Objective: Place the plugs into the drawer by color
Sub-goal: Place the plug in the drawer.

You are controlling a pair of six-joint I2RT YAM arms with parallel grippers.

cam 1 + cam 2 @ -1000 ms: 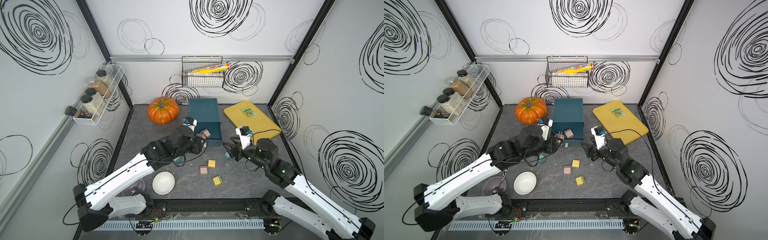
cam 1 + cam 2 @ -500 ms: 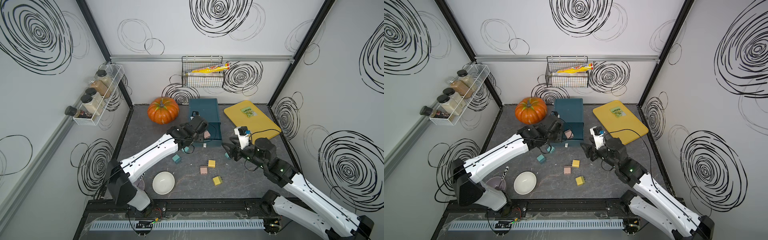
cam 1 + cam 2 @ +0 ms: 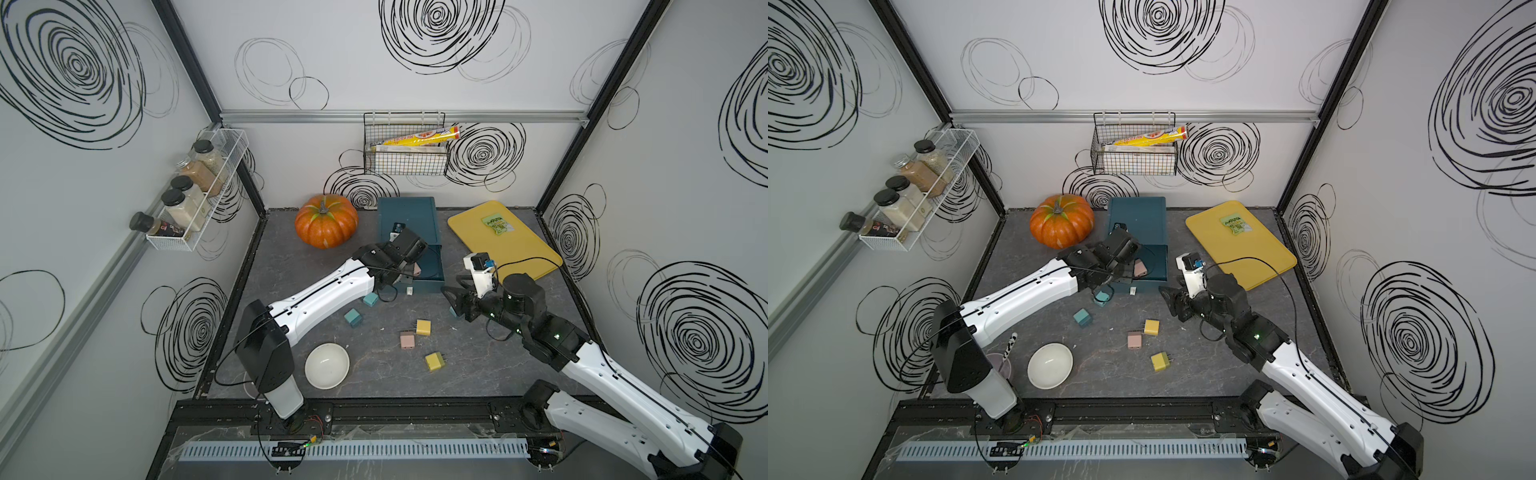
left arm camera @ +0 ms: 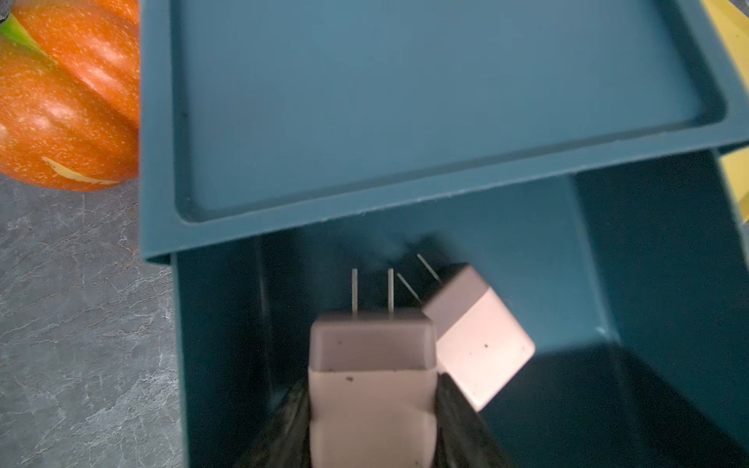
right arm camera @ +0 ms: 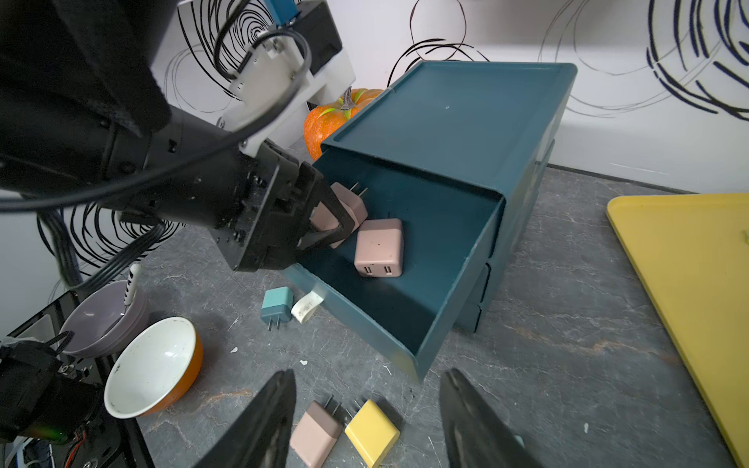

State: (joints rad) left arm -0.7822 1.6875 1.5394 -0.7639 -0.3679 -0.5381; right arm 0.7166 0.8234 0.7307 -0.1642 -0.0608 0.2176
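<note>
Left fingers (image 5: 337, 212) clamp a dusty pink plug (image 4: 373, 381), prongs forward, over the pulled-out top drawer (image 5: 458, 283) of the dark teal chest (image 3: 415, 212). A second pink plug (image 5: 379, 247) lies on that drawer's floor just beside it, with two slots in its face.

Far left, a white wire rack (image 3: 172, 243) on the wall carries black-capped jars (image 3: 185, 208) of pale and brown powders. On the counter (image 3: 478, 374), a purple bowl (image 5: 101, 320) holds a utensil with a spotted handle (image 5: 131, 283). Next to it sits a white bowl (image 3: 327, 365) with an orange outside. A ribbed orange pumpkin (image 3: 326, 226) stands beside the chest.

Two teal plugs (image 3: 353, 317) lie in front of the drawer, then a loose pink plug (image 3: 407, 340) and two pale yellow plugs (image 3: 423, 327). All are smooth rounded cubes with thin metal prongs. A dark wire basket (image 3: 405, 166) on the back wall holds a long yellow box (image 3: 419, 138).

Right fingers (image 5: 259, 421) stand spread apart, gripping nothing, near the loose pink and yellow ones. A flat yellow tray (image 3: 511, 253) carries a green packet (image 3: 496, 223). Grey and veined like stone, the counter looks matte.
</note>
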